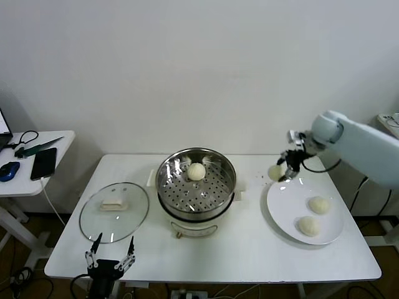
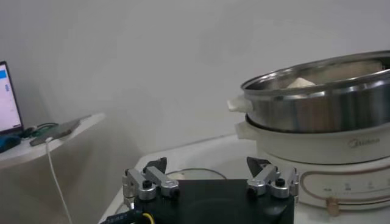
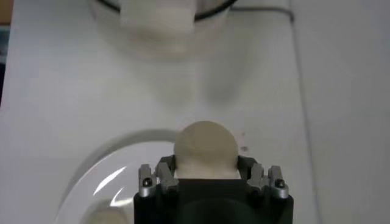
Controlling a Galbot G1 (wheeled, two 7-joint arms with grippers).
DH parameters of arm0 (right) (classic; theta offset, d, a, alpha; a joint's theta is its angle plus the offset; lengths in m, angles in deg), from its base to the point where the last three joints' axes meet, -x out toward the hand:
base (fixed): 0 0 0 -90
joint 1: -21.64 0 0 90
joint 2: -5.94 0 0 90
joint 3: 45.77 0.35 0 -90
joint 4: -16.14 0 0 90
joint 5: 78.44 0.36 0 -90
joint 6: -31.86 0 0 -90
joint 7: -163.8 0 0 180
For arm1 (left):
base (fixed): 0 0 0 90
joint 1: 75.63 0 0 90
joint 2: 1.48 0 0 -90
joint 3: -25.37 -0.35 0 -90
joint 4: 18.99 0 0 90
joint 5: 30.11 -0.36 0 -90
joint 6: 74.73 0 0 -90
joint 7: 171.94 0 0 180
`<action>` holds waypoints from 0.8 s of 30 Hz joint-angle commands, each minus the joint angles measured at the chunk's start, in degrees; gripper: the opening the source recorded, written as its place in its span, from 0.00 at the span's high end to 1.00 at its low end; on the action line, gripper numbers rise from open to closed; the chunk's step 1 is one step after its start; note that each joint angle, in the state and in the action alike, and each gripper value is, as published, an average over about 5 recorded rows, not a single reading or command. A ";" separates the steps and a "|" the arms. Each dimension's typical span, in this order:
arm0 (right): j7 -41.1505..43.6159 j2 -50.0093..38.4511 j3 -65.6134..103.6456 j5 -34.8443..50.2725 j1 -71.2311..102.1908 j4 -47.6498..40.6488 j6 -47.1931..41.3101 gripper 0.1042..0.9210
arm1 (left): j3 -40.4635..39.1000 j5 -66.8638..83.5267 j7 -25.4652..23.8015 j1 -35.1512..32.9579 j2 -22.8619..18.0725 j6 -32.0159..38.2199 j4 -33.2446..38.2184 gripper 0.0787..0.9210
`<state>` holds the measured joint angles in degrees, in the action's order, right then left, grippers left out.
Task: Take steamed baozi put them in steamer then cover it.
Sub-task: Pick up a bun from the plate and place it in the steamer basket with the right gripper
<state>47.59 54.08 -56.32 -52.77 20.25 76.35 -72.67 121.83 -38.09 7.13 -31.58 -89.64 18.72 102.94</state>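
While my right fingers pinch a cream-white round bun above the flat white plate | left fingers spread, low by the worktop front edge.

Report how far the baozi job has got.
Done: one baozi sits in the steamer. In hand: the right gripper holds a second baozi above the table, between plate and steamer. Left: two baozi remain on the plate, and the glass cover lies on the table. The left gripper waits open at the near edge.
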 commanded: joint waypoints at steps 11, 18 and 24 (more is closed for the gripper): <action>-6.54 20.94 -13.18 22.46 -16.65 3.57 -7.09 0.32 | -1.71 -0.42 -0.38 -0.20 0.46 -0.57 2.39 0.12; -9.36 28.21 -13.79 21.63 -12.56 2.40 -9.06 0.32 | -1.58 -0.46 -0.48 0.11 0.33 -0.26 1.39 0.12; -10.29 32.77 -13.81 18.96 -7.21 0.22 -9.77 0.32 | -0.80 -0.29 -0.47 0.40 0.29 -0.04 0.74 0.12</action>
<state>39.25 79.63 -68.67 -35.05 10.80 77.35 -81.07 120.94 -38.43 6.67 -31.20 -89.31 18.68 103.83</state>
